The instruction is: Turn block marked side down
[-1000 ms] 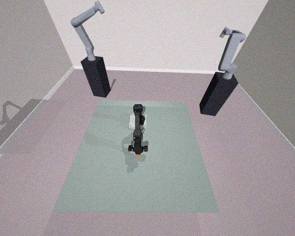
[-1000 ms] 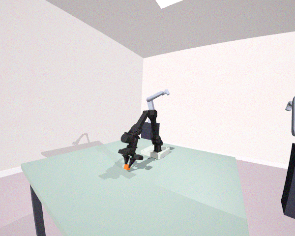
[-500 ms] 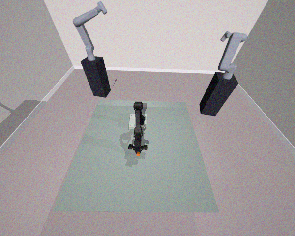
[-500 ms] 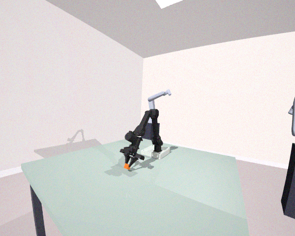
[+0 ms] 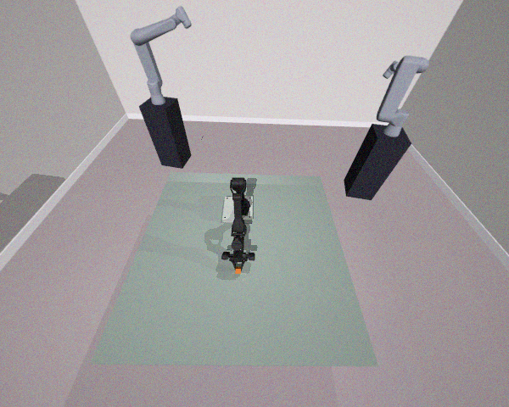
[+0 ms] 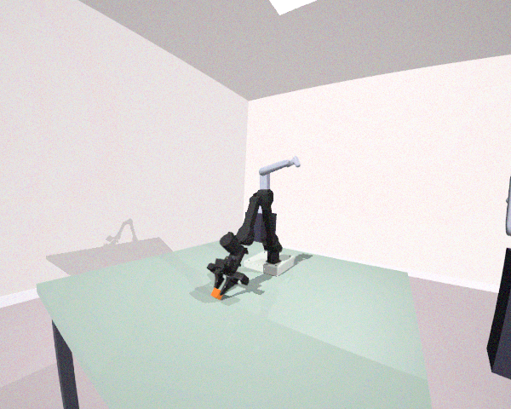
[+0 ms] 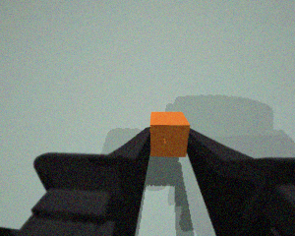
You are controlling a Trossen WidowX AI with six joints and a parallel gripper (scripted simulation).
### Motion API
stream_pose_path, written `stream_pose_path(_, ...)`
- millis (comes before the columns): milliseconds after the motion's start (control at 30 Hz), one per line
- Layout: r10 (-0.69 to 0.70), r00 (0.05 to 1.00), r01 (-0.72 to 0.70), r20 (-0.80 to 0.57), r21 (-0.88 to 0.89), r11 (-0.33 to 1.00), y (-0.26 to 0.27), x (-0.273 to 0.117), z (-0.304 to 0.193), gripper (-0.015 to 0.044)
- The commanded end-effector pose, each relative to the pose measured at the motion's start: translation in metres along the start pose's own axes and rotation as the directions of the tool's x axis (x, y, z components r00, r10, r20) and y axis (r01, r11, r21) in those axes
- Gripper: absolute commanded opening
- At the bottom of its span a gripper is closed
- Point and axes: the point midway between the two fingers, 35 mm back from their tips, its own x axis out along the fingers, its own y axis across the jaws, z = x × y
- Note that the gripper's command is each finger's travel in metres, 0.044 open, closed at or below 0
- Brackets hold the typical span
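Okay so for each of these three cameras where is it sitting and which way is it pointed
Top: high above the table's front, looking down and toward the back wall; the whole dark arm shows, reaching toward the camera.
Exterior: beside a table corner at about table height, looking across at the arm in side profile, base to end effector.
Wrist: on the arm, looking along both fingers at the orange block clamped between them, table beyond.
Shared: all three show the block in the end effector.
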Motion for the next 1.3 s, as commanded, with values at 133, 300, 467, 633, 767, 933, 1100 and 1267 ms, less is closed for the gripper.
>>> stream_pose_path(133, 0.007, 0.993, -0.006, 0.115, -0.006, 1.0, 0.001, 0.007, -0.012, 0.0)
stream_pose_path(300, 0.007, 0.982, -0.006, 0.19, -0.008, 1.0, 0.001, 0.006, -0.015, 0.0)
stream_pose_path(467, 0.007, 0.965, -0.004, 0.264, -0.01, 1.0, 0.0, 0.002, -0.018, 0.0)
stream_pose_path(633, 0.006, 0.949, -0.003, 0.314, -0.011, 1.0, 0.0, -0.004, -0.021, 0.0)
stream_pose_path(767, 0.006, 0.944, -0.003, 0.329, -0.011, 1.0, 0.0, -0.004, -0.02, 0.0)
stream_pose_path(933, 0.007, 0.942, -0.003, 0.335, -0.011, 1.0, 0.0, -0.005, -0.02, 0.0)
stream_pose_path(1100, 0.007, 0.942, -0.003, 0.335, -0.011, 1.0, 0.0, -0.005, -0.02, 0.0)
stream_pose_path(1267, 0.007, 0.942, -0.003, 0.335, -0.011, 1.0, 0.0, -0.005, -0.02, 0.0026)
